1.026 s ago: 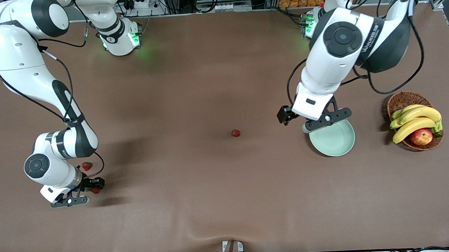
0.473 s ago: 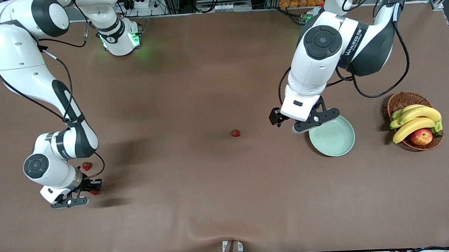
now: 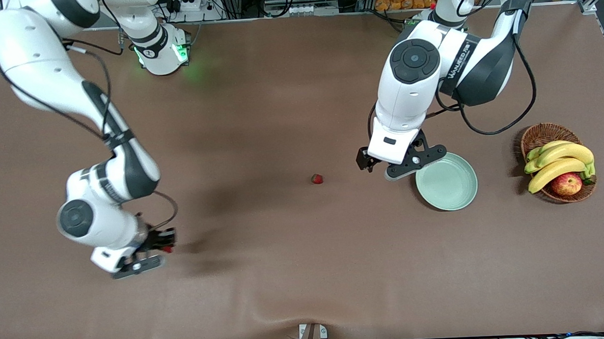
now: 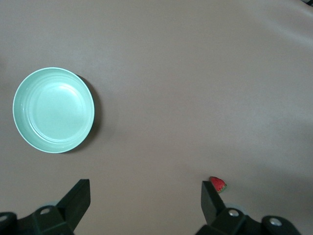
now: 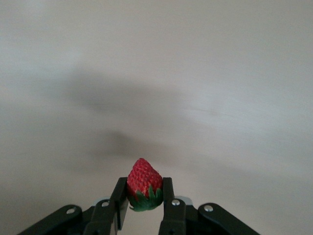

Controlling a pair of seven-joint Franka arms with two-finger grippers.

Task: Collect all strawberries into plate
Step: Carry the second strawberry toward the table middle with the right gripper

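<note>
The right gripper (image 5: 145,203) hangs over the brown table cover (image 3: 266,273) toward the right arm's end of the table, its two black fingers (image 5: 119,200) pinched narrow on a small red strawberry with a green leafy cap (image 5: 143,185), whose tip points out past the fingertips; in the front view that berry shows only as a speck of red at the claw (image 3: 168,249). The left gripper (image 4: 145,196) hovers over bare cover with its fingers (image 4: 78,198) spread wide and nothing between them. A second small red strawberry (image 3: 316,179) lies on the cover near the table's middle, close beside one of the left claw's fingertips in the left wrist view (image 4: 218,184) and not between them. The round, shallow, pale mint-green plate (image 3: 447,185) sits just beside the left claw, toward the left arm's end, with no berry in it. Nearer that end still stands a brown wicker basket (image 3: 540,137) holding yellow bananas (image 3: 561,159) and a red-yellow apple (image 3: 566,184).
</note>
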